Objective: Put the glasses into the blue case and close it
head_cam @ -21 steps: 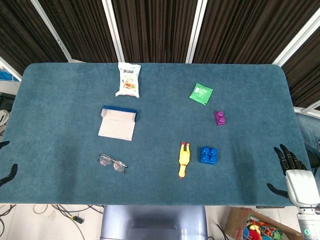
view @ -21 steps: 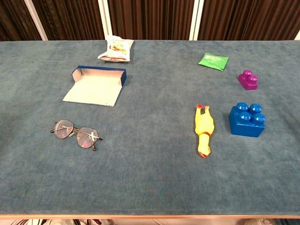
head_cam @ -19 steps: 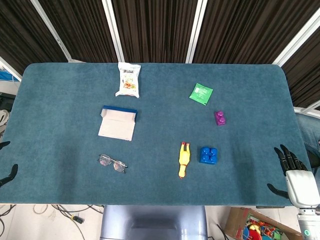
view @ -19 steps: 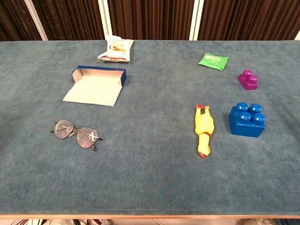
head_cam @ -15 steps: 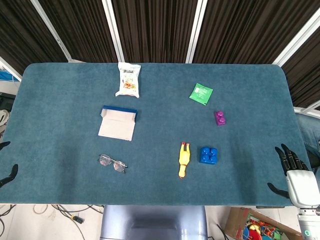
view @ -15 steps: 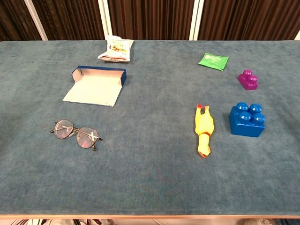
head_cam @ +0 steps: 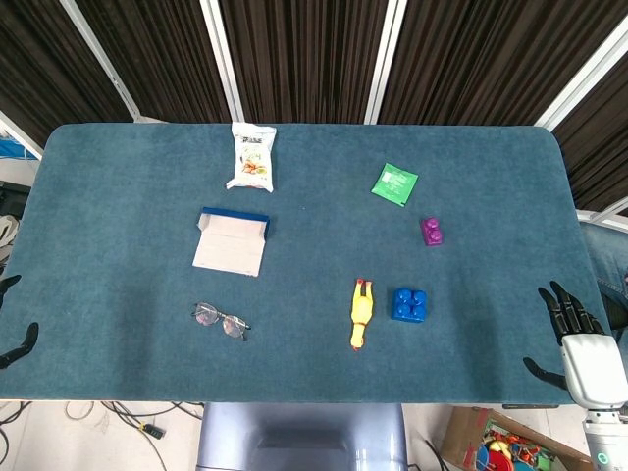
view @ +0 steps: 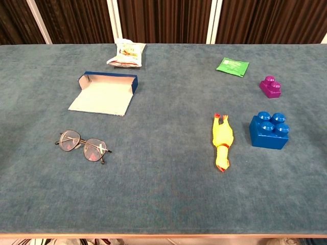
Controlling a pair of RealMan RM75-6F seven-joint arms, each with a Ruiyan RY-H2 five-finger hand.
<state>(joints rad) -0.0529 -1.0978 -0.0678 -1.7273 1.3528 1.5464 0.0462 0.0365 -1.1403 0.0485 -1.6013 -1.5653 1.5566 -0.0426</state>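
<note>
On the blue-green felt-covered table [head_cam: 118,196], toward the robot's left and near the front edge, lie the thin wire-framed glasses with round lenses [head_cam: 220,320] [view: 83,146]. They rest flat with the lenses facing up, the frame turned a little askew to the table edge, and the temples look folded in behind the lenses, though the wire is too fine to be sure. The lenses show a faint pinkish tint in the chest view.

Just behind the glasses, apart from them, sits the flat rectangular blue case with a pale lining [head_cam: 232,241] [view: 104,92]. It lies open: the pale inner face is laid out flat toward the front, and a low blue wall stands along its far edge.

Behind the case is a white crinkled snack packet [head_cam: 252,156] [view: 126,52]. On the other half of the table are a small green foil sachet [head_cam: 394,183] [view: 232,66], a purple studded toy brick [head_cam: 431,231] [view: 270,86], a larger blue studded toy brick [head_cam: 409,304] [view: 269,129] and, just beside it, a yellow rubber chicken [head_cam: 361,313] [view: 222,141] lying lengthwise.

The right hand [head_cam: 576,340] hangs off the table's near right corner, fingers spread and holding nothing. The left hand [head_cam: 12,329] shows only as dark fingertips at the left frame edge, separated, touching nothing.
</note>
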